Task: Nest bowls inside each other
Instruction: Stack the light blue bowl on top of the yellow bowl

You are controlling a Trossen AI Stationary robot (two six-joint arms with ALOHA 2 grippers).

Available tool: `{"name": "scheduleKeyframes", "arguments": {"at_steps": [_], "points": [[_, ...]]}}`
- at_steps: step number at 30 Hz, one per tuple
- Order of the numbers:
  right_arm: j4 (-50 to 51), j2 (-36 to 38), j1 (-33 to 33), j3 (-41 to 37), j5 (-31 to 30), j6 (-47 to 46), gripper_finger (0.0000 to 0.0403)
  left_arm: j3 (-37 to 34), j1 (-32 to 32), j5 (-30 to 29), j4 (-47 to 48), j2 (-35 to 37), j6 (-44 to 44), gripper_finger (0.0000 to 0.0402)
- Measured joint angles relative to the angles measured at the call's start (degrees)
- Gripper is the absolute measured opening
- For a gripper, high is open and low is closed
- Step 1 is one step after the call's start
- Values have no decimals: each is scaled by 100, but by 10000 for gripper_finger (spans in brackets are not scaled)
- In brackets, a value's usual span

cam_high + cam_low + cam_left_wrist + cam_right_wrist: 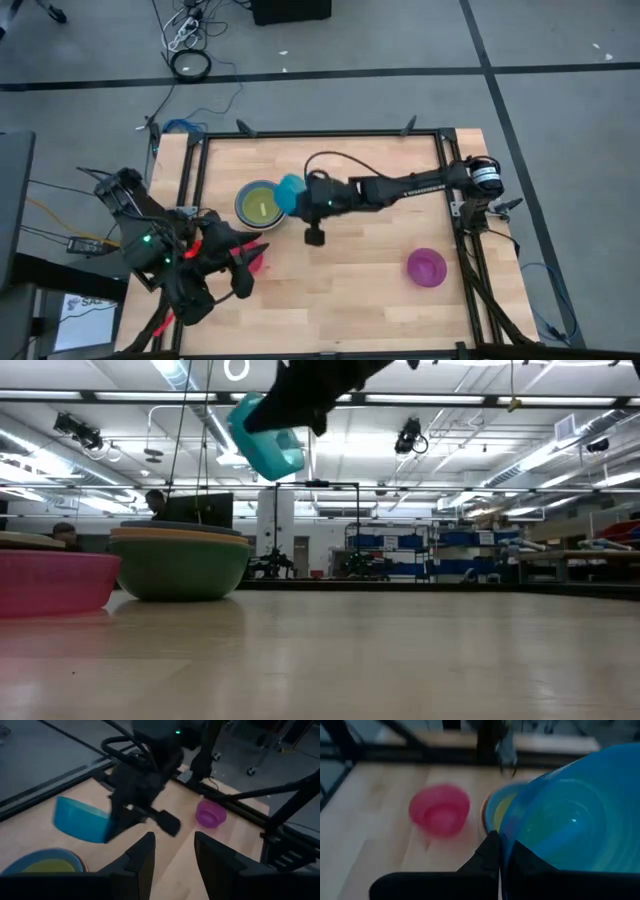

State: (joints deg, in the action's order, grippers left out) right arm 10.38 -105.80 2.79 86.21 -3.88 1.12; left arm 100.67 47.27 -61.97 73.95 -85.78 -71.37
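We see the stack of larger bowls point(258, 205) with yellow innermost left of mid-table. Our right gripper point(300, 196), clamped on the teal bowl's point(290, 191) rim, holds it aloft beside the stack. Next we centre it over the yellow bowl point(261, 208) and lower. The purple bowl point(426, 267) and red bowl point(439, 809) wait apart; the left gripper point(172, 855) hangs open near the red one.

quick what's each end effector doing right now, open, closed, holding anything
Left end effector: open, empty, moving at the table's left side.
Right end effector: shut on the teal bowl's rim, held over the stacked bowls.
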Motion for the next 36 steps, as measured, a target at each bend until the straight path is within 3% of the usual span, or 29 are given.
{"name": "scheduleKeyframes", "arguments": {"at_steps": [6, 13, 26, 36], "points": [[-1241, -422, -283, 37, 524, 65, 0, 131, -2, -518, -41, -1, 211, 147], [-1271, -1285, -337, 891, 874, 59, 0, 133, -2, -637, -130, 0, 236, 147], [498, -2665, -316, 2753, 961, 61, 4, 133, -2, -594, -192, -2, 230, 147], [1040, -2686, -315, 2859, 836, -198, 97, 133, -2, -533, -207, -2, 234, 147]]}}
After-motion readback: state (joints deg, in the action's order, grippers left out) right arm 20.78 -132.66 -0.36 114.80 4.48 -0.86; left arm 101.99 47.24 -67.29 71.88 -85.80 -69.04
